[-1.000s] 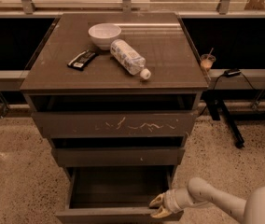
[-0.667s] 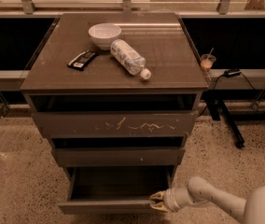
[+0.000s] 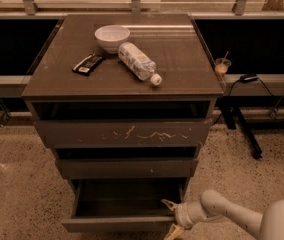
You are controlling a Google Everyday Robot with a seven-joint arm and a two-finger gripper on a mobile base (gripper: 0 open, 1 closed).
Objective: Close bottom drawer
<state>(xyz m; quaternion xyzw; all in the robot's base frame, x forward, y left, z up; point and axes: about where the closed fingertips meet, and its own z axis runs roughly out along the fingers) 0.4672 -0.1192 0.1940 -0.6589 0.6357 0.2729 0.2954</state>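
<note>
Gripper (image 3: 170, 217) spread wide at the right end of the bottom drawer (image 3: 117, 224), which stands pulled out.

My two fingers are parted, one fingertip (image 3: 167, 203) above the drawer's front edge and the other below it, at the front's right corner; whether they touch it I cannot tell. The bottom drawer sits lowest in the cabinet, its shallow box open to view. Above it the middle drawer (image 3: 127, 168) and the scratched top drawer (image 3: 124, 133) each jut out a little. On the cabinet top (image 3: 182, 59) a white bowl (image 3: 112, 36) stands at the back, a plastic bottle (image 3: 138, 63) lies on its side just beside it, and a dark packet (image 3: 88, 64) lies nearer the left edge. A small cup (image 3: 222, 65) stands on the ledge to the right.
</note>
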